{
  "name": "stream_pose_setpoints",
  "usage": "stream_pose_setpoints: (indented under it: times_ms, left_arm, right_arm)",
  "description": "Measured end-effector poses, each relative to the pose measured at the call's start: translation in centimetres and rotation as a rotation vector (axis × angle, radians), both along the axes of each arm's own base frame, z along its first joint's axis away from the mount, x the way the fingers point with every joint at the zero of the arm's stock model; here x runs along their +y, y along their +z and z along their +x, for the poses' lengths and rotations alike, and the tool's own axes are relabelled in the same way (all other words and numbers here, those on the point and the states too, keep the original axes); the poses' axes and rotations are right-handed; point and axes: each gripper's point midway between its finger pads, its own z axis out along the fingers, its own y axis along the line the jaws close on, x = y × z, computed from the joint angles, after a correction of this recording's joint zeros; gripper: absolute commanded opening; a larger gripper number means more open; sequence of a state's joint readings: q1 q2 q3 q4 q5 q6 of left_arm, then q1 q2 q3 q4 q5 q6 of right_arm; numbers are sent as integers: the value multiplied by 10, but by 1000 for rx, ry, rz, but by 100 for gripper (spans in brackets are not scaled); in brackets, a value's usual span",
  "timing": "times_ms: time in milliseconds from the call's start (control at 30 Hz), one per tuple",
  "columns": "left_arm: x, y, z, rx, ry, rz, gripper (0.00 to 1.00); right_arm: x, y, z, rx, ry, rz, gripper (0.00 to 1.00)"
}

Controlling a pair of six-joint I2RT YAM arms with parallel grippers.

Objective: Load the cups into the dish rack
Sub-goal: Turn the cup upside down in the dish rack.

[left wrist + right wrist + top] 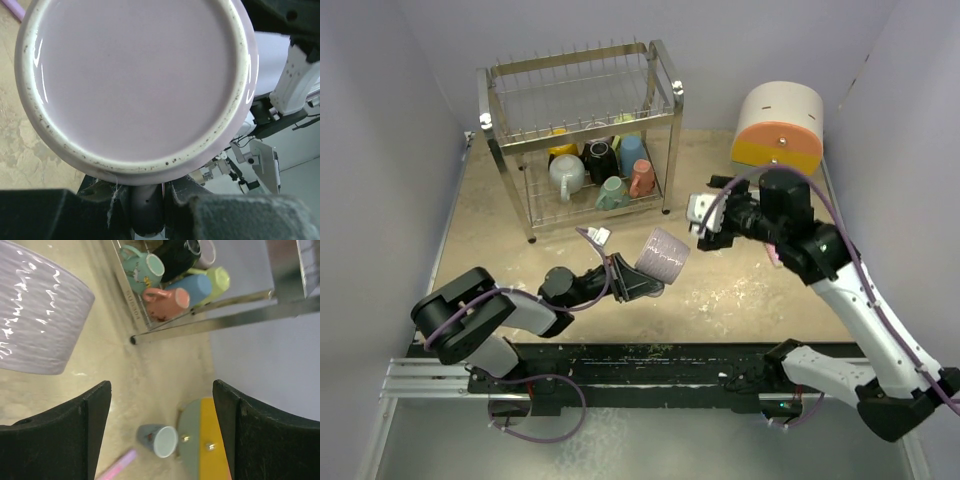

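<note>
While it hangs from the near-side left arm, the lilac mug (662,252) is pinched by its handle in the left gripper (632,280), whose dark fingers (60,215) press the loop from both sides. This mug is clear of the table (740,295), tipped over sideways, a little short of the rack's front. Its wall is ribbed with fine ridges under a glossy glaze. The round end facing the left wrist camera is ringed by a pale edge flecked with dark specks.

Just to its right, and apart from it, the right gripper (160,390) has its two black jaws spread wide with nothing between them. The table is a mottled beige sheet, like worn stone.

Beyond the right gripper, one grey-blue cup (158,440) stands upright just beside the drawer unit (780,120), with one flat pink bar (117,466) near it.

Farther back stands the single dish rack (676,92), two tiers of shiny chrome tube and thin wire grid. Its lower tier is crowded with smooth glazed mugs. I count at least seven:
- a teal mug (142,265)
- a black mug (175,255)
- a coral-pink mug (167,297)
- a blue mug (200,287)
- a lime-green mug (218,277)
- a yellow mug (563,150)
- a pale mug (566,175)

The rack's front corner post and bottom rail stand between the held mug and that shelf. The drawer unit sits at the far right, a rounded drum with a white top and orange and yellow fronts.
</note>
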State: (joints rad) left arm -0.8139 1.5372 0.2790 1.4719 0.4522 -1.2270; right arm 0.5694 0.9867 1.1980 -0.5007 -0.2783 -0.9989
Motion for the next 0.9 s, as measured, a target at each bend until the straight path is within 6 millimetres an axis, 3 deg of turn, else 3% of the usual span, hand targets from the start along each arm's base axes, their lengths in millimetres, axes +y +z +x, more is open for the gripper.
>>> stream_pose_setpoints:
  times_ms: [100,233,333,467,567,900]
  left_arm:
    - [7,8,-2,-62,22,-10,0]
    - [17,18,-2,-128,54,-7,0]
    - [24,24,0,-177,84,15,0]
    - [33,30,-1,-237,119,75,0]
    - [40,39,-2,-293,142,150,0]
    - [60,128,24,-522,262,371,0]
  right_arm:
    - [-8,3,11,174,-83,50,81]
    - [-19,13,39,366,-173,104,76]
    - [-20,-14,47,529,-197,80,75]
    - [-17,-62,32,738,-158,90,76]
    - [-16,-85,16,816,-142,140,76]
    - [-4,-122,1,892,-17,285,77]
